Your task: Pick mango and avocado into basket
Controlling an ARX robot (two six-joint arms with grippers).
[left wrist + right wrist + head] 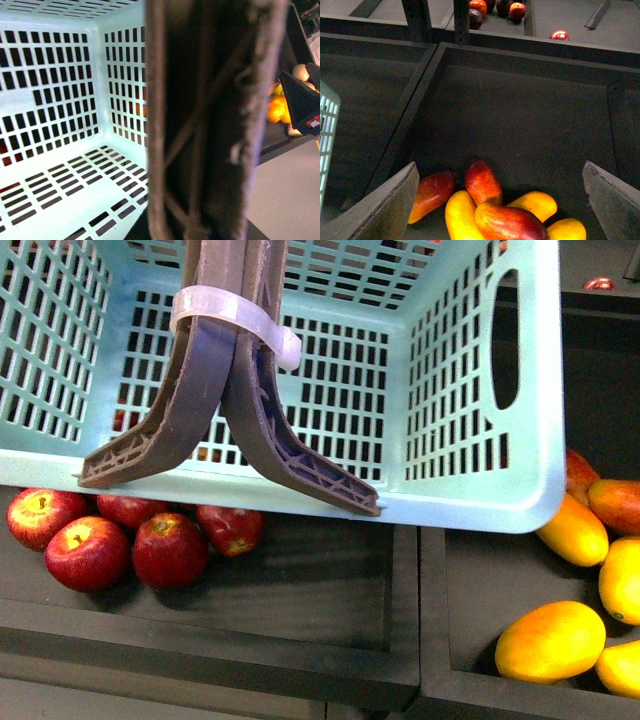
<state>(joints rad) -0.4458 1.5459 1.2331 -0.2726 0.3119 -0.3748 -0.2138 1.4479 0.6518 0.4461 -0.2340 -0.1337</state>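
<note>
Right pincer (499, 167): spread wide, nothing in it, hanging over the right-hand bin (530, 115). Just below it the dark red mango (509, 223) lies on a heap of yellow mangoes (461, 217), touching another reddish one. Left bin: red apples (120, 535) in a cluster. Beyond, the blue basket (480, 500) overhangs the apples, its brown handles (175, 430) tied together. Left pincer: a blurred handle fills its view, so I cannot tell its grip.

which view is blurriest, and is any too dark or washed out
Left wrist view: handles close to the lens blur heavily, basket floor washes out pale; front view: sharp, evenly lit; right wrist view: dim, dark bin, mangoes clear.
</note>
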